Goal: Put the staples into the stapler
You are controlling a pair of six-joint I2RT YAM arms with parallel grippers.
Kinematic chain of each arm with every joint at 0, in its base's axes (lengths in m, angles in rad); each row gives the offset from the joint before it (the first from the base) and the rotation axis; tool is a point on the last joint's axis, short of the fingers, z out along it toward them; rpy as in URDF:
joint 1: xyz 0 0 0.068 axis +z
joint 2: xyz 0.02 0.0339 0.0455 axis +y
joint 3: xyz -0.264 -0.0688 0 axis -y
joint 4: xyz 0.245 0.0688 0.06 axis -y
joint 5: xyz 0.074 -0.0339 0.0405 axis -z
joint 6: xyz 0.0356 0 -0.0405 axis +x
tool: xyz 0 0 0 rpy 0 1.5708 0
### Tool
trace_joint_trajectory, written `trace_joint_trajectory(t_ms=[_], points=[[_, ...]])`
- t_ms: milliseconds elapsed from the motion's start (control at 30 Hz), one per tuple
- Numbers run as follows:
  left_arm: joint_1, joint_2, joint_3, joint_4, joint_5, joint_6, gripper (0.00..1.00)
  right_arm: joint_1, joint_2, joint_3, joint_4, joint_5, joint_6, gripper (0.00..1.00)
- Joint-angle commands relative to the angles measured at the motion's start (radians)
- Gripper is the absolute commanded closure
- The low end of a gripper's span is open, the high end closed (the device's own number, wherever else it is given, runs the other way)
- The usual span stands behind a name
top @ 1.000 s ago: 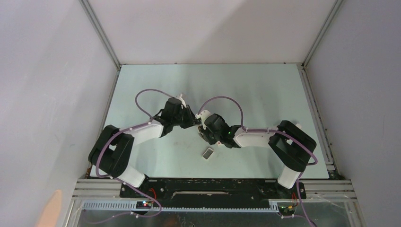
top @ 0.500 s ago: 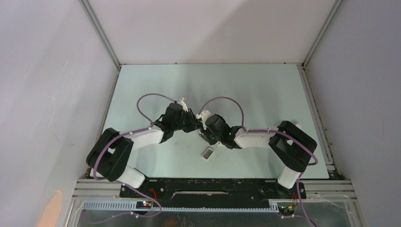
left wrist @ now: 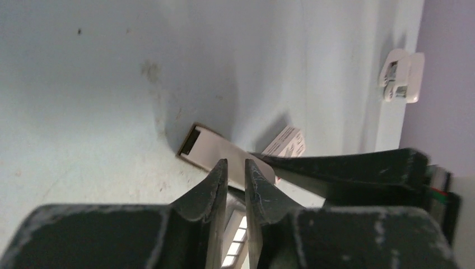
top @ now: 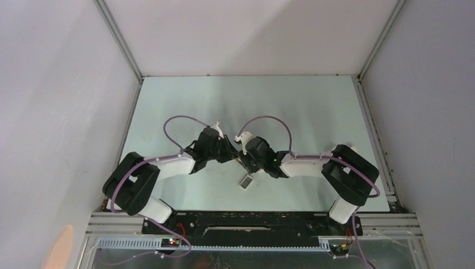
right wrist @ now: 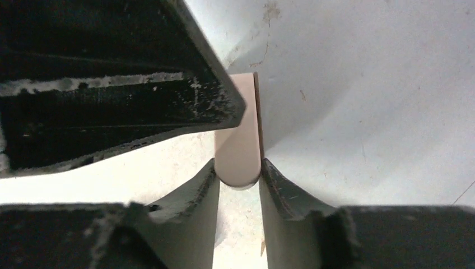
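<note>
Right claw (right wrist: 238,165) is opening at the stapler's (right wrist: 240,129) rounded end; the staples (top: 246,181) lie just nearside of it; left claw (left wrist: 235,163) nearly closed, hold unclear.

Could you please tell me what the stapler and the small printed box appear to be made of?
The stapler looks like smooth, matte pale-pink plastic: even colour, a rounded moulded end between the right claw's opening fingers, no metallic shine. The small printed box is probably thin cardboard: flat white faces, crisp edges and printed marks, though blurred.
</note>
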Motion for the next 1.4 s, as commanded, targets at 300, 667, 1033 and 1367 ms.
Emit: trace_joint_trajectory(t_ms=[300, 667, 1033, 1367], points=[[-0.040, -0.065, 0.003, -0.111, -0.081, 0.044, 0.74, 0.016, -0.223, -0.051, -0.102, 0.028, 0.046, 0.52], [-0.038, -0.400, 0.088, -0.446, -0.359, 0.195, 0.43, 0.016, -0.270, 0.094, -0.362, 0.008, 0.029, 0.43], [-0.026, -0.726, 0.255, -0.801, -0.652, 0.412, 0.10, 0.007, -0.065, 0.394, -0.652, -0.004, -0.028, 0.43], [-0.026, -0.930, 0.335, -0.864, -0.800, 0.673, 0.00, -0.003, 0.119, 0.589, -0.774, -0.046, -0.055, 0.49]])
